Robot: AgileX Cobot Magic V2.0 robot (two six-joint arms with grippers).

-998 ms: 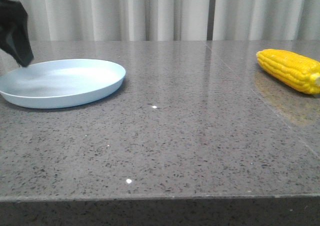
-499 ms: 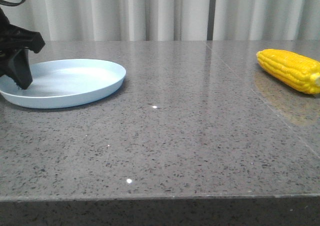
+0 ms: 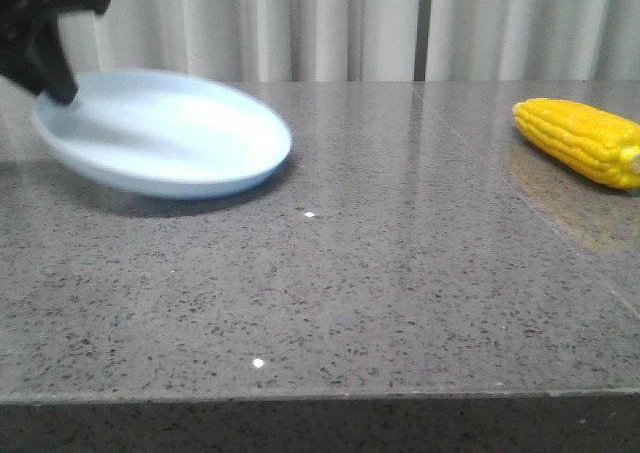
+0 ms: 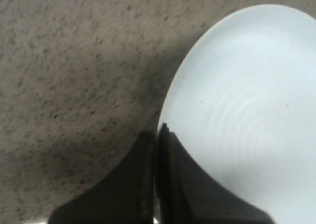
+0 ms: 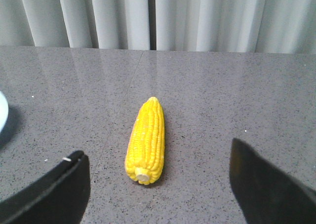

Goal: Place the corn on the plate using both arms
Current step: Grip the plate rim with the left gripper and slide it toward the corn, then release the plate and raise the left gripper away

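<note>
So over on the far left the left claw (image 3: 50, 68) is pinched onto the rim of the plate (image 3: 170, 143), one finger above and one below the edge, and in the left wrist view you can see the two fingers (image 4: 143, 184) pressed nearly together with the pale blue rim squeezed between them. The plate is tilted, the gripped side lifted up and the opposite side lower, with a dark shadow under it on the surface (image 3: 350, 293); it looks a bit blurry in the front view, so I can't really tell if the low edge is touching down or just barely clear of it. The middle of the grey speckled surface has just a couple of little white flecks. Way over on the right sits the corn (image 3: 580, 141), lying flat on its side, well apart from the plate, pale stub end pointing toward the right edge. In the right wrist view the corn (image 5: 145, 141) lies lengthwise between the two fingers of the right claw (image 5: 158, 184), which is spread wide open and not touching it. White curtains (image 3: 330, 23) hang behind everything.
</note>
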